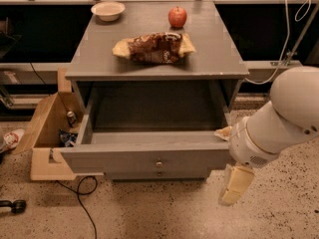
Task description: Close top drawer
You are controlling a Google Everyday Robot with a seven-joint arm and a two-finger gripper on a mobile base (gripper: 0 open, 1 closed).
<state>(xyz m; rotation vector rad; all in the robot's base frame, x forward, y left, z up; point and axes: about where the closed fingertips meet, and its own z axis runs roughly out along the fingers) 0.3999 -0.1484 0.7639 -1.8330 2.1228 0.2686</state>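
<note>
The top drawer (144, 156) of a grey cabinet (214, 63) stood drawn well out toward the camera, its deep box bare inside, as a robot arm (284, 118) reached in from 4 o'clock. The gripper (223, 166) hung at the 3 o'clock end of the drawer front, jaws spread and holding nothing. One cream finger (224, 132) lay at the front's upper right corner, though contact could not be made out, and the other (233, 185) drooped below the front's lower edge toward the speckled floor. The placement suggested a plan to push rather than to grasp. The small round knob (159, 164) at the centre of the front lay well to 9 o'clock of the gripper, untouched, and a flat front needs only a shove toward 12 o'clock to slide home. Pressing so near one end may skew a drawer this wide on its runners.

On the cabinet top, clear of the drawer's travel, sat a bowl (108, 10) at 11 o'clock, an apple (177, 17) at 1 o'clock and a crumpled snack bag (154, 47) between them and the front edge. An open cardboard box (45, 133) holding a can (72, 117) stood on the floor at the cabinet's 9 o'clock side.
</note>
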